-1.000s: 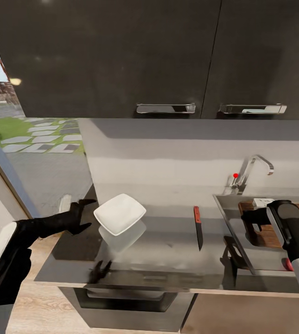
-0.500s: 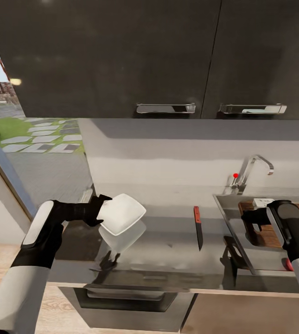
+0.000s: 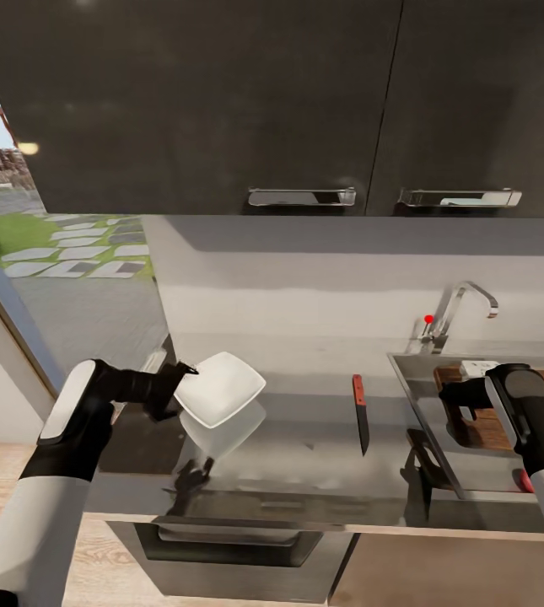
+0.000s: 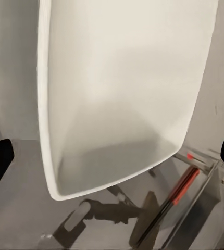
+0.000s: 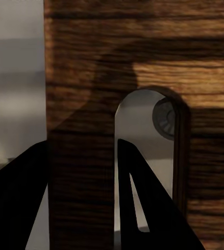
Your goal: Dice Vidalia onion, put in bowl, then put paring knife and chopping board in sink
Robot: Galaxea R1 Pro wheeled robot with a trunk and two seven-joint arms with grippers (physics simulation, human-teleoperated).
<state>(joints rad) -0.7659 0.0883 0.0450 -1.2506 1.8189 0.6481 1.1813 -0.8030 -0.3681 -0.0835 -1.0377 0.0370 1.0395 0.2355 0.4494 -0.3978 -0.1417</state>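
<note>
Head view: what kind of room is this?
A kitchen, most likely. A steel sink with a chrome tap is set into a glossy grey countertop, dark wall cabinets hang above, and a white bowl and knife lie on the counter.

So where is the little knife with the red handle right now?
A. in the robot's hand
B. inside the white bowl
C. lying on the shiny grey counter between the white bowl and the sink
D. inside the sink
C: in the head view the paring knife lies flat on the countertop, with the bowl on one side, the sink on the other, and no gripper touching it.
</note>
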